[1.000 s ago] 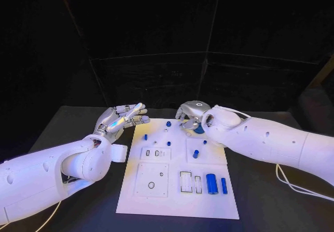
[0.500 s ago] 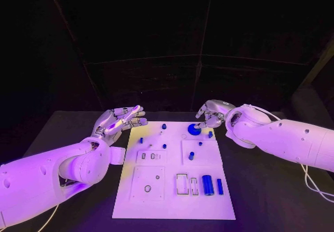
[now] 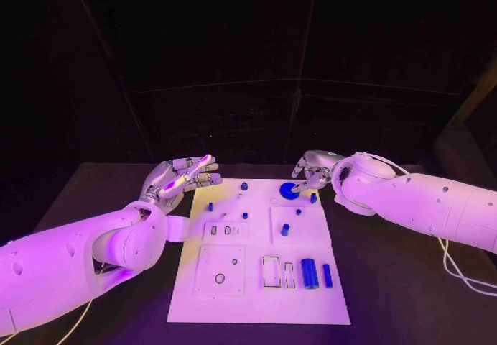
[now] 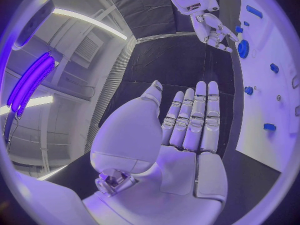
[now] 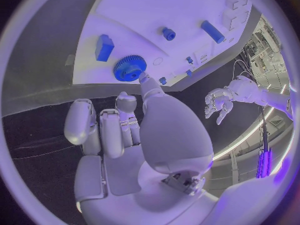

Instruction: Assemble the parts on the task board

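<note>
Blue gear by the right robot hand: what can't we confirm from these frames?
- Contact: in the right wrist view a fingertip of the right robot hand meets the blue gear; touching or just above, cannot tell.
- Seating: in the head view the right robot hand covers part of the gear; whether it sits on a peg is hidden.
- Gear in the left wrist view: too small and distorted near the rim.

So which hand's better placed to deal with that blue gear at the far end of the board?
Probably the right hand: its fingertips sit right at the blue gear. The left hand hovers open off the task board's left edge.
</note>
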Motion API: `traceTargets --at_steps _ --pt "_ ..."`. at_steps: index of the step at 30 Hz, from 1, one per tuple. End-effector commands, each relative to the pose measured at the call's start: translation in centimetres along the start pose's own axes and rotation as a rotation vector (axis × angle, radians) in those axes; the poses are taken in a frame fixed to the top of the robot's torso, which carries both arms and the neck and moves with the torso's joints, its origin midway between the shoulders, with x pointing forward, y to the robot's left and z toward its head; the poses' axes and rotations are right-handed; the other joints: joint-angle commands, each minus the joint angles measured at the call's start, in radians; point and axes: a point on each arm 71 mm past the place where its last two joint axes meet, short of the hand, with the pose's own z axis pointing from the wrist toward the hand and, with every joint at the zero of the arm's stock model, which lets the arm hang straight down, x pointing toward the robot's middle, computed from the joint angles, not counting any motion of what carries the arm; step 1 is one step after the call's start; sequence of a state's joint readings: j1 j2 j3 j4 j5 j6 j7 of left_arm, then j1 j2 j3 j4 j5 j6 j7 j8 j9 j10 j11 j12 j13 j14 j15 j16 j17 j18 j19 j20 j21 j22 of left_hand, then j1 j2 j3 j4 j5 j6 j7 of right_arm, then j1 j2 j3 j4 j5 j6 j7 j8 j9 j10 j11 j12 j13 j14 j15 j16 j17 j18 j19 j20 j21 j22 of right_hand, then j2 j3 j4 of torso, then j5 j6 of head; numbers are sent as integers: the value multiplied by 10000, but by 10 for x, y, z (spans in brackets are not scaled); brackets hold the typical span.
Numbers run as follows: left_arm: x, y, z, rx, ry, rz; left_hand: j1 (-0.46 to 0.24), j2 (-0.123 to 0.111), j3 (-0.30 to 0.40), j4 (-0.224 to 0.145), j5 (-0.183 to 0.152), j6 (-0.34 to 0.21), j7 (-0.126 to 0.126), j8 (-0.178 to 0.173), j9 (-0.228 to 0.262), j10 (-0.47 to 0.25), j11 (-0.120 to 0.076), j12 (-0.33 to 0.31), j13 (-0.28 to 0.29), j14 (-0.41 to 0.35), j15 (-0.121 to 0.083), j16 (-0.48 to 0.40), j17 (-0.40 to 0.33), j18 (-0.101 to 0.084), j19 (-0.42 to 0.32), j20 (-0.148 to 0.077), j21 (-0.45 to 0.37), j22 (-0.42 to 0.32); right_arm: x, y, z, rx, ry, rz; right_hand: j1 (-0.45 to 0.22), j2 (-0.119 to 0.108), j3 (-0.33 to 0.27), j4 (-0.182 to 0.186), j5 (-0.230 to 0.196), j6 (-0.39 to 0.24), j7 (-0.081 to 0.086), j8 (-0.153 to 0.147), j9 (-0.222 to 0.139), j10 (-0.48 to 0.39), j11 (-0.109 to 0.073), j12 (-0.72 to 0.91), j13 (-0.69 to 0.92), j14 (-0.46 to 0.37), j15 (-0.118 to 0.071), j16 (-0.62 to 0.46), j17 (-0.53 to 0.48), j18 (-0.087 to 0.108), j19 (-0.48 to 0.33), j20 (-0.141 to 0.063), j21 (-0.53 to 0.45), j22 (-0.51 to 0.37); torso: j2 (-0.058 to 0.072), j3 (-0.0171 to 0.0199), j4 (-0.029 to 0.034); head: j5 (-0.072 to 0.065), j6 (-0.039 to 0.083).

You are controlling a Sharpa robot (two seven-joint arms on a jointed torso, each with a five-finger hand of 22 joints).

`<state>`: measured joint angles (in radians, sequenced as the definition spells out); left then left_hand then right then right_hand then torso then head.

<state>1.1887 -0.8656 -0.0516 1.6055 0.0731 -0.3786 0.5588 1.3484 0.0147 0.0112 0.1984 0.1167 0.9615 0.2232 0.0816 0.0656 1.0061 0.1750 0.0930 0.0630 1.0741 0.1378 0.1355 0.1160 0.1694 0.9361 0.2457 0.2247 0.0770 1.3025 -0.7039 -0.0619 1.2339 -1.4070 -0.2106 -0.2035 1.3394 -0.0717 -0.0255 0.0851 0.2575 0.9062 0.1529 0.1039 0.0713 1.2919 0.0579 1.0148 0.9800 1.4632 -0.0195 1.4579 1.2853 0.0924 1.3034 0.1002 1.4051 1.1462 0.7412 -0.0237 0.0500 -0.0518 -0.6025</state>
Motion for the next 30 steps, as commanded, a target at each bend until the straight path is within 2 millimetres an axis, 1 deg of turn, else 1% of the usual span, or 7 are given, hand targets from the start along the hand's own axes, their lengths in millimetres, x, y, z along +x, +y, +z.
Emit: traceTargets --at_steps 1,5,6,15,19,26,30 --pt "2 -1 1 95 181 -36 -20 112 7 -71 -33 57 -8 33 10 76 14 3 12 48 -22 -44 12 151 66 11 -36 -16 1 1 3 61 284 -160 193 1 -55 -48 10 -96 5 78 -5 99 46 245 269 579 79 72 119 -71 93 -14 57 71 -7 -20 28 -38 -20" --pt "2 -1 1 90 182 -36 -20 112 7 -71 -33 57 -8 33 10 76 14 3 12 48 -22 -44 12 151 66 11 -36 -16 3 4 6 35 382 -196 336 71 -86 -89 142 -110 12 106 -1 181 53 524 581 597 89 127 244 -75 98 -4 75 100 0 -10 20 12 -14" --pt "2 -1 1 90 182 -35 -17 113 8 -75 -33 53 -7 28 7 76 15 -2 10 50 -22 -48 12 150 70 10 -40 -18 3 5 7 28 427 -209 358 84 -94 -95 166 -112 14 112 -1 210 55 604 667 602 91 142 279 -77 101 -2 81 110 -3 -12 6 19 -24" --pt "2 0 2 85 176 -31 -15 113 8 -77 -32 51 -7 26 6 75 15 -4 9 51 -22 -50 12 150 71 9 -41 -19 10 9 12 17 868 -380 434 129 -120 -119 231 -128 22 129 -1 252 63 772 851 614 99 179 363 -78 99 6 90 122 -8 -13 4 9 -92" --pt "1 0 2 80 172 -29 -15 113 8 -77 -32 51 -7 26 6 75 15 -4 9 51 -22 -50 12 150 71 9 -41 -19 12 9 12 42 1032 -437 443 138 -123 -121 238 -125 21 134 0 258 63 795 876 620 100 193 399 -79 101 7 93 128 -7 -10 3 30 -93" --pt "1 0 2 71 155 -19 -18 114 4 -80 -34 41 2 15 1 67 20 -17 5 51 -22 -60 11 148 76 8 -50 -24 14 8 13 127 1215 -542 460 155 -126 -125 247 -120 22 143 2 262 64 828 914 623 102 203 420 -82 107 9 99 142 -9 -2 -4 10 -115" --pt "1 0 2 67 152 -17 -18 114 4 -80 -34 41 2 15 1 67 20 -17 5 51 -22 -60 11 148 76 8 -50 -24 14 6 13 166 1220 -673 507 195 -126 -138 295 -104 21 167 6 270 64 895 992 623 104 211 438 -82 105 13 104 150 -4 2 6 -7 -122"
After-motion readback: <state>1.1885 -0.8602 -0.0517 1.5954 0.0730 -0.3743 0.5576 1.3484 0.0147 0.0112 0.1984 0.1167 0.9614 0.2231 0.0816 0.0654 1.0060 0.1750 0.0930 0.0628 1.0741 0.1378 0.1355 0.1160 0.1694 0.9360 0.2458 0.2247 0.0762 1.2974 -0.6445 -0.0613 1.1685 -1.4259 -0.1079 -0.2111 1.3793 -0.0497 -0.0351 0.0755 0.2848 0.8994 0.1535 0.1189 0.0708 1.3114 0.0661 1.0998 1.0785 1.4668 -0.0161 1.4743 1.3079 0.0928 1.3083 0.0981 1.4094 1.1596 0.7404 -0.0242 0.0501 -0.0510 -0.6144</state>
